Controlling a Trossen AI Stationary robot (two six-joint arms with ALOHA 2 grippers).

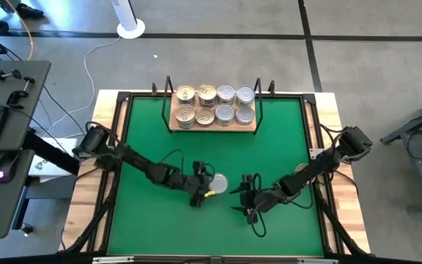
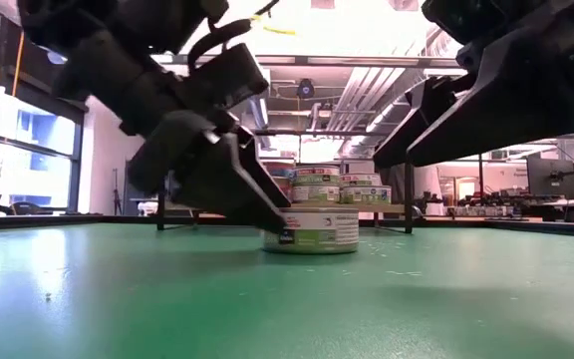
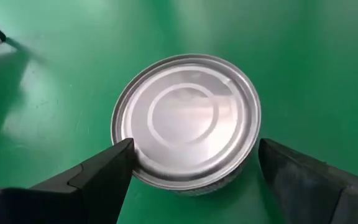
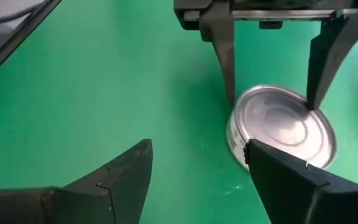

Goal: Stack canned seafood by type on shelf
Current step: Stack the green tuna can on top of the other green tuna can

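I am holding my left end effector (image 1: 209,185) over the middle of the green mat (image 1: 145,220) that is covering the desk (image 1: 101,110), with its two fingers (image 3: 98,180) spread wide and standing on either side of a single silver-lidded can (image 3: 186,118). In the left wrist view one finger is just touching the can's rim while the other is standing slightly off it, so I am bracketing the can rather than squeezing it. The can is sitting flat on the mat, lid up, with a green and white label around its side (image 2: 312,229).

My right end effector (image 1: 249,198) is hovering just beside that can, toward the right side of the mat, its fingers (image 4: 117,180) parted and holding nothing. From the right wrist view I am seeing the can (image 4: 284,130) ahead of them, with the left arm's fingers coming down on its rim.

The shelf (image 1: 212,126) is standing at the far edge of the mat, well apart from both end effectors. On it the other cans (image 1: 215,105) are sitting in two rows of four: gold lids on the left half, silver lids on the right. In the low view they are showing as short stacks behind the single can.
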